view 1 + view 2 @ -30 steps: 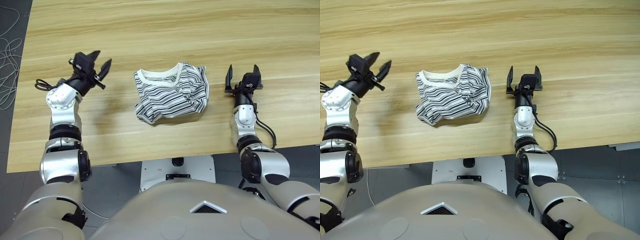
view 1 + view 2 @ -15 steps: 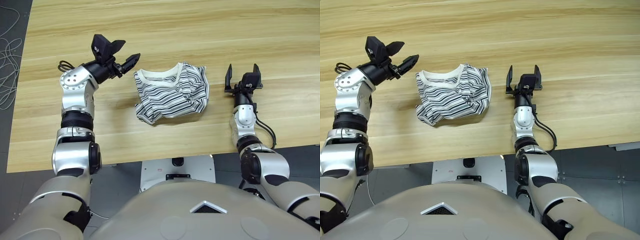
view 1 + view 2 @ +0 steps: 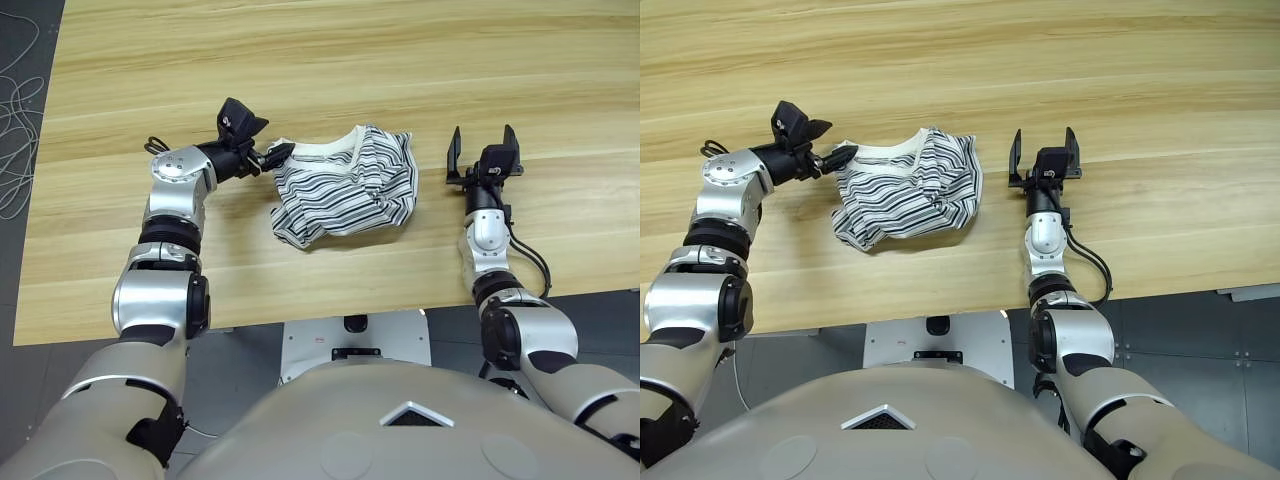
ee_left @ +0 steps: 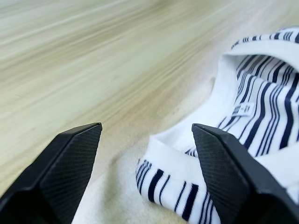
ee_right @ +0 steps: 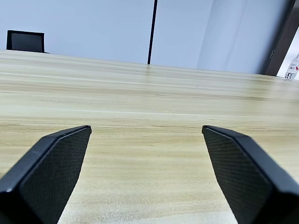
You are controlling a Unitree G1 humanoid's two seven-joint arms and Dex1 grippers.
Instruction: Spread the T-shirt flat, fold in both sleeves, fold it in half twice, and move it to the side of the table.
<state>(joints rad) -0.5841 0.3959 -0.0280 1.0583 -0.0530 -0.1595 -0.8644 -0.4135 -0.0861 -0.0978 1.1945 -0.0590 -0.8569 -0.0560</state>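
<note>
Parted and holding nothing, the left fingers (image 3: pixel 278 153) sit at the near edge of the striped T-shirt (image 3: pixel 345 190). In the head views one tip is touching the white rim of the cloth or is only just short of it; I cannot tell which. The shirt lies in a crumpled lump on the worktop (image 3: pixel 300 50), directly ahead of these fingers, and bunched as it is it has no clear long axis. It sits between them and the right fingers (image 3: pixel 455 155). Those are spread wide and empty, just beside the lump's opposite edge but apart from it, and they point away across the wood, so the shirt lies off to their side and not in front of them. In the left wrist view the neckband (image 4: pixel 217 88) and a striped fold beneath it lie in the gap between the two fingers. The cloth crowds against one finger, bare wood lies next to the other, and the rest of the shirt runs on beyond the tips. In the right wrist view the gap between the fingers frames bare worktop. By my reading the left arm is the one lined up on the shirt, and a short push forward would seat the neckband deeper before it closes.
</note>
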